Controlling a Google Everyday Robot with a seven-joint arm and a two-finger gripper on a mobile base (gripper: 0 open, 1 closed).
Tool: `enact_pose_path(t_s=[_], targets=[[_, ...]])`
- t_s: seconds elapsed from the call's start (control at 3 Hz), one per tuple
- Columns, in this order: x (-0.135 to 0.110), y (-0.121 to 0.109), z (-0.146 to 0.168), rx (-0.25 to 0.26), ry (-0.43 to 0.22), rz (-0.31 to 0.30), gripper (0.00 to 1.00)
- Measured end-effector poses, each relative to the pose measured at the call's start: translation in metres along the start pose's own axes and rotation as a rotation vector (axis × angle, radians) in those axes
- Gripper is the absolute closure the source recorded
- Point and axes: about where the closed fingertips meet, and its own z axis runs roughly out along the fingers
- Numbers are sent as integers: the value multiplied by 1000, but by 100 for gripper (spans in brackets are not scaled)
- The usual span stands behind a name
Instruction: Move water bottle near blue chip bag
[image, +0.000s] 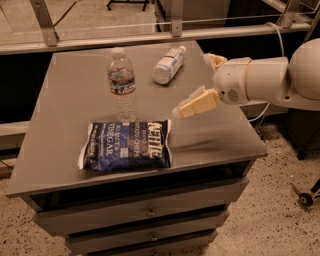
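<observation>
The water bottle (121, 85), clear and ribbed with a white cap and a dark label band, stands upright on the grey cabinet top (65, 100). Its base is just behind the top edge of the blue chip bag (127, 145), which lies flat near the front edge. My gripper (205, 83) hovers over the right part of the top, well to the right of the bottle. It is open and empty, one tan finger (197, 104) pointing toward the bag and the other (215, 60) farther back.
A stubbier bottle with a white label (168, 64) lies on its side at the back of the top. A metal rail (150, 37) runs behind the cabinet. Drawers (145, 212) are below the front edge. A wheeled base (306, 197) sits on the floor at right.
</observation>
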Motion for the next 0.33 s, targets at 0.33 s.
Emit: enact_pose_path(t_s=[0.33], targets=[[1, 0, -1, 2, 1, 2, 0]])
